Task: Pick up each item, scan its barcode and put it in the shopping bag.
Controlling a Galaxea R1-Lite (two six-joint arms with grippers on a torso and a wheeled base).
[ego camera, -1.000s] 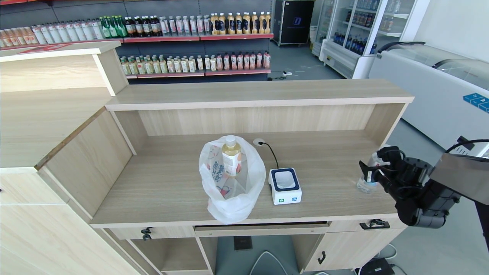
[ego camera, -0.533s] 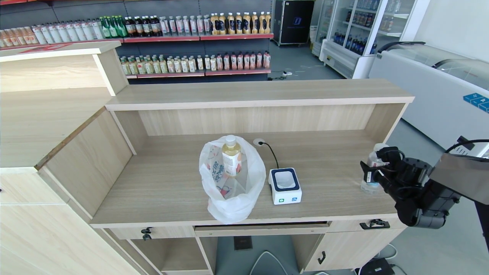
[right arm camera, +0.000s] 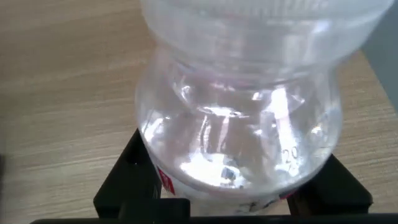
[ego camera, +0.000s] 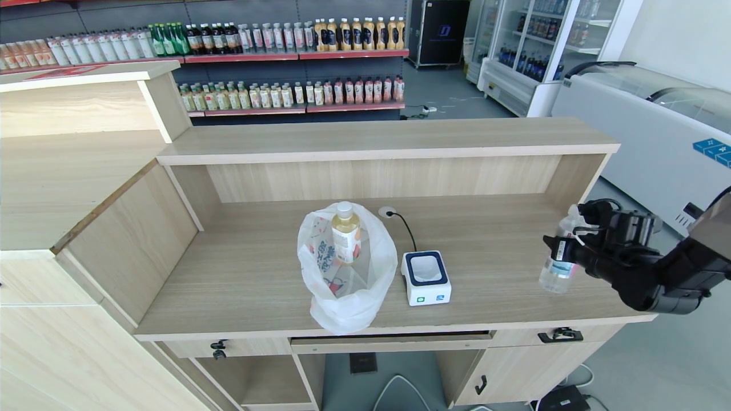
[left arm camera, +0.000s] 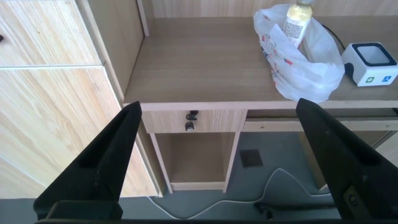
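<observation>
Status: one item is done. A tea bottle (ego camera: 346, 234) stands in the shopping bag (ego camera: 348, 302) at the counter's (ego camera: 502, 251) front centre, with the barcode scanner (ego camera: 425, 278) just beside it. The right gripper (ego camera: 571, 251) is clamped on a clear water bottle (ego camera: 557, 271) at the counter's right edge, not yet scanned or bagged. The left gripper (left arm camera: 217, 162) hangs with jaws apart, off the front-left corner.

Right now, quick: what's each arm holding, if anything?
Left end effector: open, holding nothing.
Right end effector: closed on the clear bottle.
</observation>
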